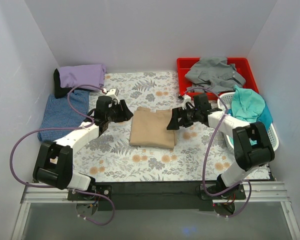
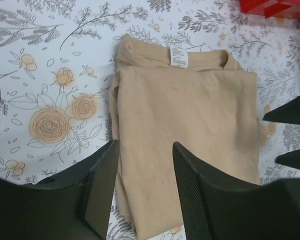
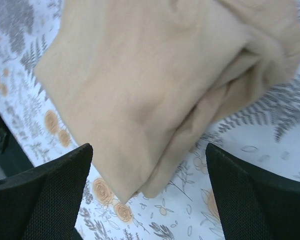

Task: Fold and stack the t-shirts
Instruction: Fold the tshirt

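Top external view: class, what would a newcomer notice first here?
A folded tan t-shirt lies mid-table on the floral cloth, with the open jaws of both arms at its left and right edges. A lavender shirt and a blue shirt sit far left; a grey shirt lies crumpled in the red bin and a teal shirt in the white basket, at right.

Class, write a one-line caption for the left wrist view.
Open left jaws poised over the folded tan t-shirt on the floral tablecloth.

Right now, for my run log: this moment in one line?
tan shirt folded flat | left hand open | right hand open
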